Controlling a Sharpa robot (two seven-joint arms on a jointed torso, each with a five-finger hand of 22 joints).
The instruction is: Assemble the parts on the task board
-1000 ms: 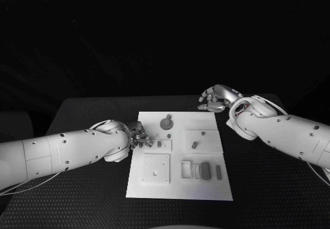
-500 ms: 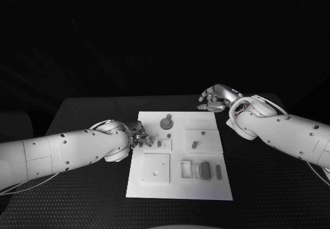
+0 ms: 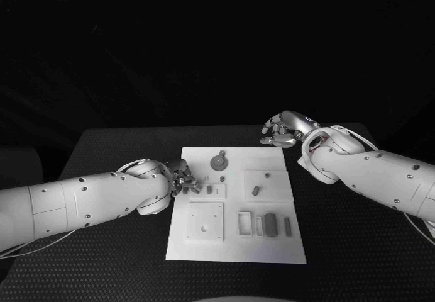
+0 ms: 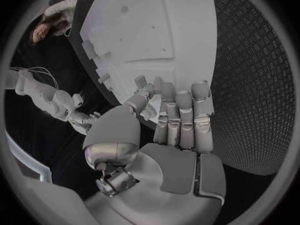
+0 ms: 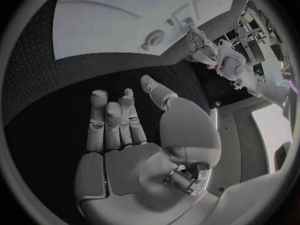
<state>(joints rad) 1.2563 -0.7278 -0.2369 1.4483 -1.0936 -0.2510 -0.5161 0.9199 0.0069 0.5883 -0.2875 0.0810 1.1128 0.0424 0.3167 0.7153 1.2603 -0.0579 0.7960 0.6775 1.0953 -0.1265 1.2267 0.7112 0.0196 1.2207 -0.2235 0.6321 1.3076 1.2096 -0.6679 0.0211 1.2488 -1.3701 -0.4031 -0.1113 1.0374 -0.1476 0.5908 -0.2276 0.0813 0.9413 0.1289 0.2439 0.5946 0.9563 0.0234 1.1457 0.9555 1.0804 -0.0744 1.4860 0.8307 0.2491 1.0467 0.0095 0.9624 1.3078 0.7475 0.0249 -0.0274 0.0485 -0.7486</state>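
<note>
Flat white task board (image 3: 237, 207), textured black table (image 3: 118, 157)

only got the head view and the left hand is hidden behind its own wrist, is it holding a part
observer: most likely yes. The left wrist view shows the left hand with its fingers partly closed, most likely on a part.
operator: where are the fingertips
observer: right at the edge of the task board.
operator: and the right hand
observer: the right wrist view shows the right hand with an empty palm, above the black table and off the board.
</note>
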